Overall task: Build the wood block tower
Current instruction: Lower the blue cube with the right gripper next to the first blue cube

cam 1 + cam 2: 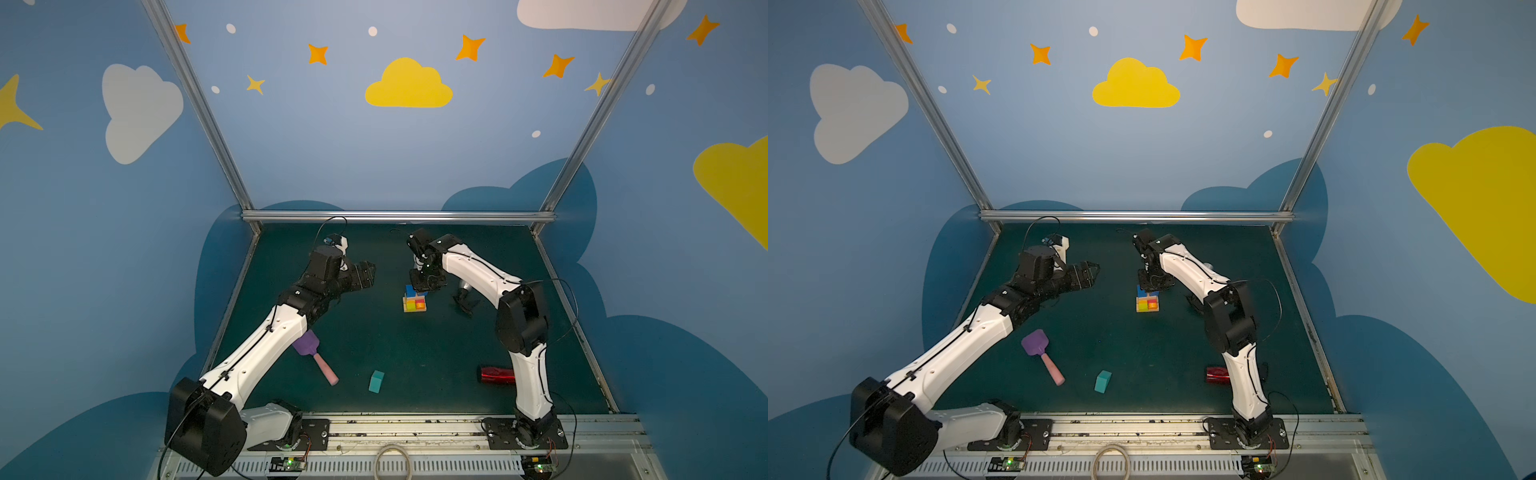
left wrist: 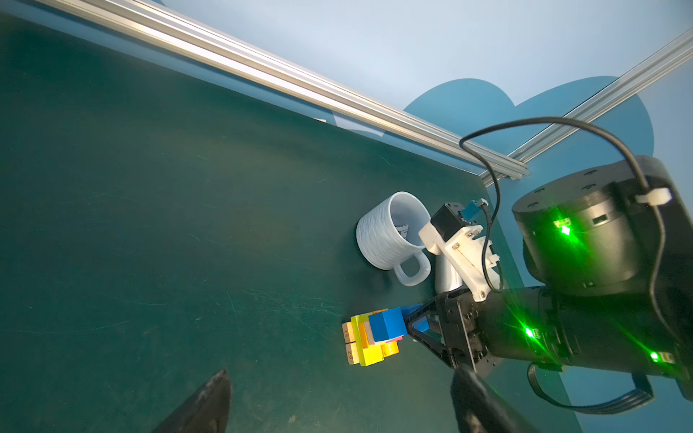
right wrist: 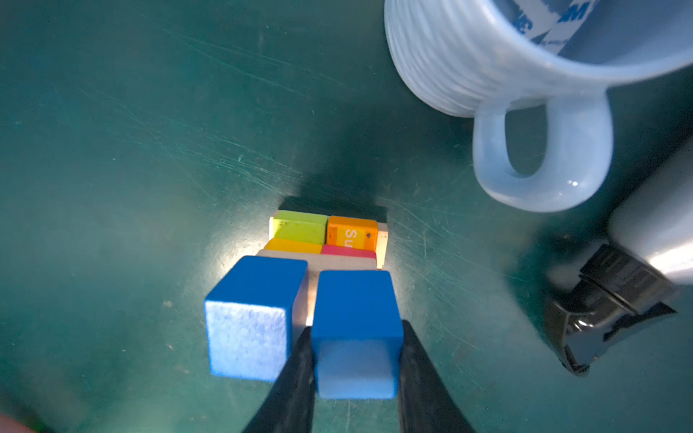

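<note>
The tower (image 1: 414, 302) (image 1: 1147, 302) stands mid-table: tan bars lowest, then yellow-green (image 3: 300, 226), orange (image 3: 352, 234) and pink pieces under a tan bar. One blue cube (image 3: 251, 318) rests on top. Beside it sits a second blue cube (image 3: 356, 318), with my right gripper (image 3: 354, 330) (image 1: 419, 289) shut on it from above, a finger against each side. My left gripper (image 1: 365, 274) (image 2: 337, 393) hovers open and empty to the left of the tower. A teal house-shaped block (image 1: 376, 381) (image 1: 1103, 381) lies alone near the front.
A white ribbed mug (image 2: 390, 232) (image 3: 487, 56) stands upright just behind the tower. A silver bottle with a black cap (image 1: 465, 302) (image 3: 600, 311) lies right of it. A purple spatula with a pink handle (image 1: 316, 357) lies front left, a red cylinder (image 1: 496, 374) front right.
</note>
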Tool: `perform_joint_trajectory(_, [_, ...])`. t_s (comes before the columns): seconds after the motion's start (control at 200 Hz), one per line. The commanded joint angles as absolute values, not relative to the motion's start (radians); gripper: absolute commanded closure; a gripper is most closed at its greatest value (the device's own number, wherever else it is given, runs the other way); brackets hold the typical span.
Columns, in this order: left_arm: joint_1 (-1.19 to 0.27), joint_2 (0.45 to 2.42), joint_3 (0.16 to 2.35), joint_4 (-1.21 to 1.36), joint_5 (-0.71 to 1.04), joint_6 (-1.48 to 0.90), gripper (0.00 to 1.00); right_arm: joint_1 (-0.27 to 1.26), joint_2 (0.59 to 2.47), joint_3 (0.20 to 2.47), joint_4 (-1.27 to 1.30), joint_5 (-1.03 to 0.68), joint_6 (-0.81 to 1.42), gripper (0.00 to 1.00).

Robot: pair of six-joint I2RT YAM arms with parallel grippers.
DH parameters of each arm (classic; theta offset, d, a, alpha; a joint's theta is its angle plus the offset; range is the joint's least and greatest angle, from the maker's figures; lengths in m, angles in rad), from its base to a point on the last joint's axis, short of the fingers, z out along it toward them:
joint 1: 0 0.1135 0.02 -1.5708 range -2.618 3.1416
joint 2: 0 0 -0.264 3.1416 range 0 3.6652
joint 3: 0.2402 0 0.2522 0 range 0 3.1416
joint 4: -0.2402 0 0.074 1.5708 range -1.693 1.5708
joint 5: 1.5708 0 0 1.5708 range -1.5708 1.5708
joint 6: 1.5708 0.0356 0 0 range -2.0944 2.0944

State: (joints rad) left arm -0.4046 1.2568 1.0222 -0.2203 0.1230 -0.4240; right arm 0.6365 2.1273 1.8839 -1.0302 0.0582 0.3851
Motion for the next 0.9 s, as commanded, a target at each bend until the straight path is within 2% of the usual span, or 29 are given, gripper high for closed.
perform_joint_trajectory(0.0, [-0.400,1.260,1.021,-0.210,0.126,-0.427,0.09,0.633,2.143,1.912,-1.053,0.048,0.388,0.66])
perform_joint_trajectory(0.896, [-0.398,1.256,1.019,-0.212,0.132,-0.430,0.09,0.633,2.124,1.914,-1.062,0.056,0.393,0.62])
